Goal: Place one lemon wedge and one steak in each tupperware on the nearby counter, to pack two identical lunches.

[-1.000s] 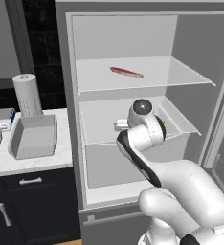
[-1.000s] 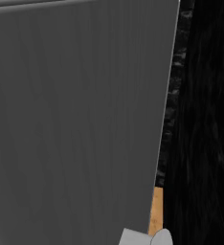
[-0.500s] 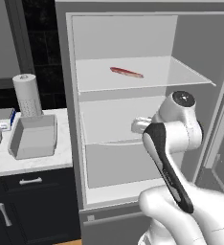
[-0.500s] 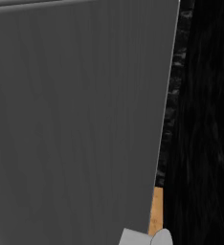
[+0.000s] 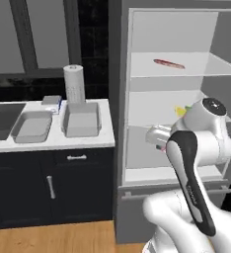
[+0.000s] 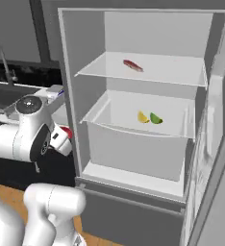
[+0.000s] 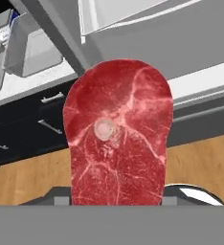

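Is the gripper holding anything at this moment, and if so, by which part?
Yes, a raw steak. The hand view shows it standing up from between the fingers, gripped at its lower end; the exact contact spots are hidden.

no readable text, no labels, no brands, no numbers on anything

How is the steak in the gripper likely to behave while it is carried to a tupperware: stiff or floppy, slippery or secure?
The steak stands flat above the gripper without sagging, so it probably behaves stiffly here. It looks thin and broad, so likely light. Held by one end, it might pivot or slip during a quick swing.
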